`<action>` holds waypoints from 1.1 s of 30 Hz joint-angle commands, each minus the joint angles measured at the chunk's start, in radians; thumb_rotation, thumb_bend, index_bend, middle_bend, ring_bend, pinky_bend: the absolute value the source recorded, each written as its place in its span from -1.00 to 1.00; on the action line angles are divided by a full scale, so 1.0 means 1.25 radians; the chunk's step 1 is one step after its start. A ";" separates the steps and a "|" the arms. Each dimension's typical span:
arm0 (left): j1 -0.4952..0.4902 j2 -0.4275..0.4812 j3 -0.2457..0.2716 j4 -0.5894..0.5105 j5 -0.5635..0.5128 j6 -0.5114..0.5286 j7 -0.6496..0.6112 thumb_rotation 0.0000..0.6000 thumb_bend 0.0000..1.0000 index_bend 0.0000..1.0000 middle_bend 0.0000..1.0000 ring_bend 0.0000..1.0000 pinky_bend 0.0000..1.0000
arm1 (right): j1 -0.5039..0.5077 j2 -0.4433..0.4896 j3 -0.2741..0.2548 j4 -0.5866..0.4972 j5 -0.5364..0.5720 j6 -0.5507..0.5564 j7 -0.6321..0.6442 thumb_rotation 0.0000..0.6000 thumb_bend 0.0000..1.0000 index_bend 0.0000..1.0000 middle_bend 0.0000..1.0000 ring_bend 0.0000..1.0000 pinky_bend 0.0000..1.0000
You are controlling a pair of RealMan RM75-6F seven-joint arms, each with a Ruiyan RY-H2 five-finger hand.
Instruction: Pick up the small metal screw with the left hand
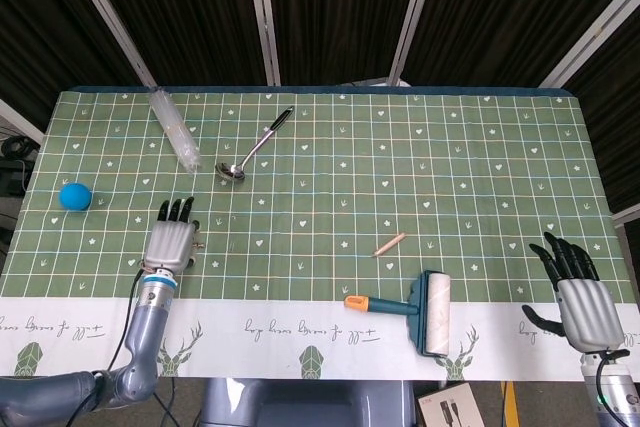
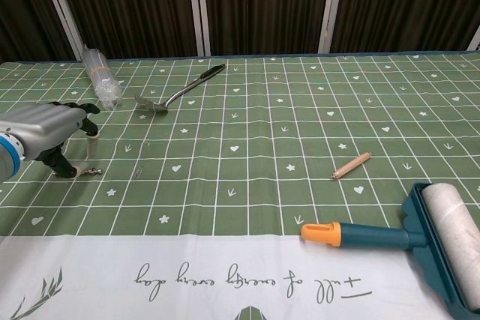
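The small metal screw (image 2: 96, 171) lies on the green checked cloth at the left; only its right tip shows past my left hand in the chest view, and likewise the screw (image 1: 199, 244) in the head view. My left hand (image 1: 170, 240) is down at the table, palm down right over it, fingers apart and curved down; the left hand (image 2: 46, 129) holds nothing that I can see. Whether its fingertips touch the screw is hidden. My right hand (image 1: 577, 294) hangs open at the table's front right corner, far from the screw.
A tiny metal piece (image 2: 139, 172) lies just right of the screw. A blue ball (image 1: 75, 196) sits left of the hand, with a plastic tube (image 1: 174, 129) and a spoon (image 1: 254, 149) behind. A wooden peg (image 1: 390, 244) and lint roller (image 1: 420, 311) lie to the right.
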 commanded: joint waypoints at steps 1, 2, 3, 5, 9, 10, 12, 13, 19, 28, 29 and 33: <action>-0.004 -0.002 0.002 0.005 -0.004 0.000 0.001 1.00 -0.26 -0.12 -1.00 -1.00 -1.00 | 0.000 0.000 0.000 0.000 -0.001 0.000 0.001 1.00 -0.80 -0.79 -1.00 -1.00 -0.86; -0.005 -0.003 0.002 0.007 -0.006 0.000 0.001 1.00 -0.26 -0.12 -1.00 -1.00 -1.00 | 0.001 0.000 0.000 0.000 -0.001 0.000 0.002 1.00 -0.80 -0.79 -1.00 -1.00 -0.86; -0.006 -0.003 0.002 0.009 -0.009 -0.001 0.001 1.00 -0.26 -0.12 -1.00 -1.00 -1.00 | 0.001 -0.001 0.000 -0.001 -0.001 0.000 0.002 1.00 -0.79 -0.79 -1.00 -1.00 -0.86; -0.008 -0.008 0.005 0.015 -0.015 -0.002 0.000 1.00 -0.26 -0.12 -1.00 -1.00 -1.00 | 0.001 -0.001 0.000 -0.001 -0.002 0.000 0.002 1.00 -0.79 -0.79 -1.00 -1.00 -0.86; -0.013 -0.019 0.011 0.034 -0.020 -0.007 -0.001 1.00 -0.26 -0.10 -1.00 -1.00 -1.00 | 0.001 -0.003 0.000 0.000 -0.003 0.001 0.002 1.00 -0.79 -0.79 -1.00 -1.00 -0.86; -0.015 -0.025 0.011 0.042 -0.022 -0.008 -0.003 1.00 -0.26 -0.10 -1.00 -1.00 -1.00 | 0.001 -0.003 0.000 -0.001 -0.003 0.000 0.002 1.00 -0.79 -0.79 -1.00 -1.00 -0.86; -0.017 -0.033 0.009 0.053 -0.022 -0.009 -0.009 1.00 -0.26 -0.10 -1.00 -1.00 -1.00 | 0.001 -0.002 0.000 0.000 -0.003 0.000 0.002 1.00 -0.79 -0.79 -1.00 -1.00 -0.86; -0.018 -0.037 0.009 0.059 -0.022 -0.010 -0.011 1.00 -0.26 -0.11 -1.00 -1.00 -1.00 | 0.001 -0.002 0.001 0.001 -0.003 0.001 0.003 1.00 -0.79 -0.79 -1.00 -1.00 -0.86; -0.027 -0.056 0.011 0.086 -0.027 -0.017 -0.010 1.00 -0.26 -0.08 -1.00 -1.00 -1.00 | 0.000 -0.003 0.002 0.003 -0.004 0.005 0.011 1.00 -0.79 -0.79 -1.00 -1.00 -0.86; -0.032 -0.074 0.017 0.102 -0.027 -0.016 -0.010 1.00 -0.25 -0.02 -1.00 -1.00 -1.00 | -0.001 -0.004 0.002 0.006 -0.009 0.010 0.016 1.00 -0.78 -0.78 -1.00 -1.00 -0.86; -0.032 -0.076 0.018 0.106 -0.029 -0.016 -0.009 1.00 -0.25 -0.02 -1.00 -1.00 -1.00 | -0.001 -0.004 0.002 0.006 -0.009 0.010 0.016 1.00 -0.78 -0.78 -1.00 -1.00 -0.86; -0.031 -0.082 0.018 0.116 -0.034 -0.019 -0.011 1.00 -0.25 0.02 -1.00 -1.00 -1.00 | -0.002 -0.003 0.003 0.007 -0.009 0.013 0.018 1.00 -0.78 -0.78 -1.00 -1.00 -0.86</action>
